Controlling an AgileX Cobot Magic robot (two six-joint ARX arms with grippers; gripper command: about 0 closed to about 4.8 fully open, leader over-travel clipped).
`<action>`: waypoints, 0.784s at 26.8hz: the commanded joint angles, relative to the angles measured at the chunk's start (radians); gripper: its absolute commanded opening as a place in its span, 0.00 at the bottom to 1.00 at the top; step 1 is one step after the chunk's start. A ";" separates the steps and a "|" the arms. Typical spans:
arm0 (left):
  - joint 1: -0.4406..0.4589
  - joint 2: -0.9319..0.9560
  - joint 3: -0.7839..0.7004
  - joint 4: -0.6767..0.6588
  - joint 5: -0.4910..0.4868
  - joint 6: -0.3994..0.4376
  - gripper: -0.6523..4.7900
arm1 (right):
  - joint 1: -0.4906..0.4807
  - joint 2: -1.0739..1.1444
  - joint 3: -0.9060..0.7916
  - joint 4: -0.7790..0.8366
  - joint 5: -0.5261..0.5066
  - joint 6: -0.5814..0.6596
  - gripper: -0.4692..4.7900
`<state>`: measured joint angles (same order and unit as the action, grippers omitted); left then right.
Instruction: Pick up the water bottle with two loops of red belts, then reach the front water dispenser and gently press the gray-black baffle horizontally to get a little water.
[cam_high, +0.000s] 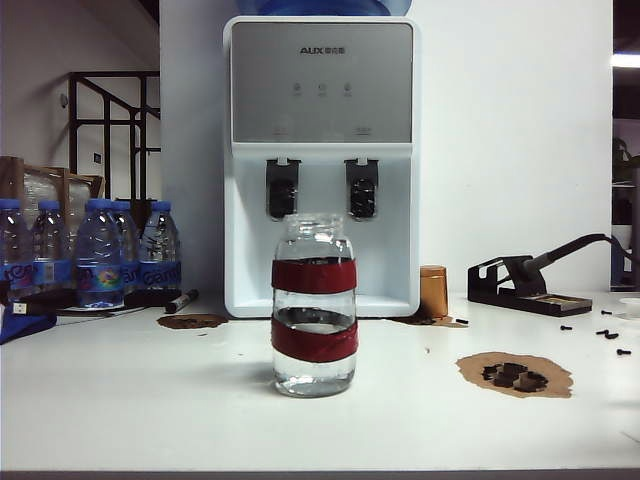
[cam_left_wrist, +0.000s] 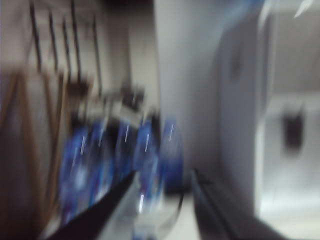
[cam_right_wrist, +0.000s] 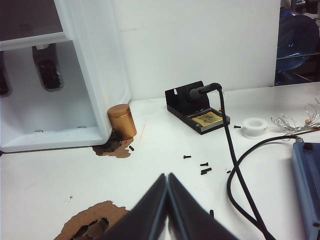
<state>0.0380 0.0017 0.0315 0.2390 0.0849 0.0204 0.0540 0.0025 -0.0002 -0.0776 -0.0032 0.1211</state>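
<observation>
A white tabletop (cam_high: 120, 400) runs up to a pale wall, and the water dispenser (cam_high: 320, 165) stands at the back of it in the middle, its gray front panel above two dark spout paddles. The water bottle (cam_high: 314, 305) stands upright on the tabletop in front of the dispenser, apart from it, partly filled with water and wrapped in two dark-red bands. No gripper touches it, and neither arm shows in the exterior view.

On the left of that view a row of blue-capped plastic bottles (cam_high: 95, 250) stands near the wall with a marker pen (cam_high: 181, 300) lying beside them. Just right of the dispenser sits a small copper-coloured cylinder (cam_right_wrist: 122, 121), and further right a black soldering-iron stand (cam_right_wrist: 197, 107) with its cable (cam_right_wrist: 235, 175) trailing across the surface, small black screws (cam_right_wrist: 204, 167) scattered near it.

The left gripper (cam_left_wrist: 160, 200) shows only in a heavily blurred left wrist view, its jaws a moderate gap apart and empty, aimed toward the plastic bottles. The right gripper (cam_right_wrist: 167, 200) hangs above the tabletop right of the dispenser, jaws pressed together, holding nothing.
</observation>
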 joint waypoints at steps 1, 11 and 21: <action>0.001 0.005 0.090 0.051 0.067 -0.080 0.41 | 0.001 0.000 -0.004 0.013 -0.004 0.003 0.09; 0.000 0.179 0.391 0.027 0.220 -0.284 0.41 | 0.000 0.002 0.075 0.236 -0.318 0.253 0.08; -0.033 0.555 0.594 0.053 0.475 -0.448 0.83 | 0.000 0.400 0.632 -0.115 -0.611 0.047 0.10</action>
<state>0.0280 0.5159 0.6254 0.2813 0.5339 -0.3965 0.0540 0.3649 0.5781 -0.1299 -0.5797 0.2150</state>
